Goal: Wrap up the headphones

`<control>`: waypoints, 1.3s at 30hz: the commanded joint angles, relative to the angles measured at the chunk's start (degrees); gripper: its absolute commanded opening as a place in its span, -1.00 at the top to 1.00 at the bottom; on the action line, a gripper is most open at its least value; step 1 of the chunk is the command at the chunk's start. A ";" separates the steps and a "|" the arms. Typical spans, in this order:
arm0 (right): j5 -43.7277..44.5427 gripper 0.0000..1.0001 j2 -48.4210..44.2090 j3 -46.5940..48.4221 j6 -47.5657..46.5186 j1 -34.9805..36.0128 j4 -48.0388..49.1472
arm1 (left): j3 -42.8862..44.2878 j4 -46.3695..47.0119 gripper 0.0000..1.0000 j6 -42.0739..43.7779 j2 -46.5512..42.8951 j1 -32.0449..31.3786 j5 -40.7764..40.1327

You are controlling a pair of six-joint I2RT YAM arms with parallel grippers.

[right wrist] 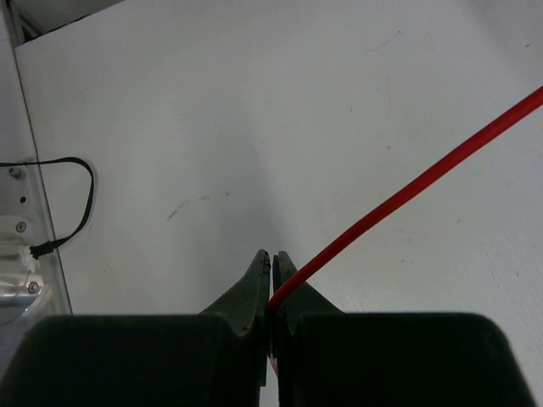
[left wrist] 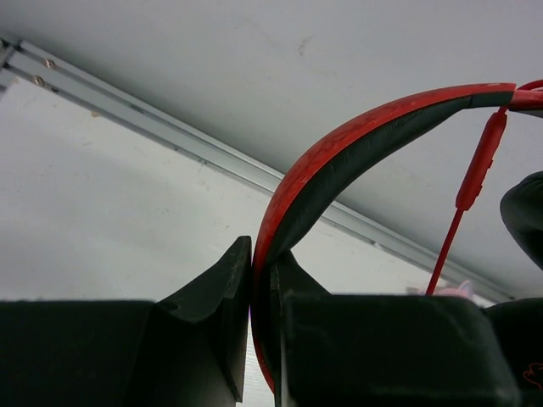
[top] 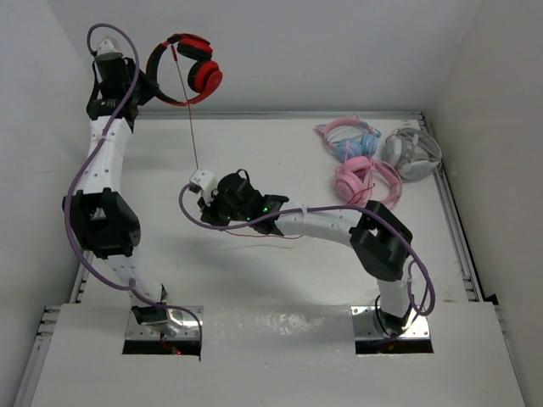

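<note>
The red headphones (top: 193,70) hang in the air at the far left, held by the headband (left wrist: 339,161). My left gripper (top: 146,83) is shut on that black-and-red headband, which also shows between its jaws in the left wrist view. The thin red cable (top: 192,127) runs taut from the ear cups down to my right gripper (top: 202,182) over the middle of the table. My right gripper is shut on the cable (right wrist: 407,195), which leaves the jaws up and to the right. More cable trails on the table (top: 271,236) under the right arm.
Pink headphones (top: 366,180), pink-and-blue headphones (top: 349,140) and grey-white headphones (top: 412,153) lie at the far right of the table. A metal rail (left wrist: 170,136) runs along the back wall. A black wire (right wrist: 68,195) lies by the table's edge.
</note>
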 commanded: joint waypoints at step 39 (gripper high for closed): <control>19.69 1.00 -32.60 -5.62 -11.04 -36.68 -13.62 | -11.97 -18.69 1.00 59.06 -14.03 -28.51 21.36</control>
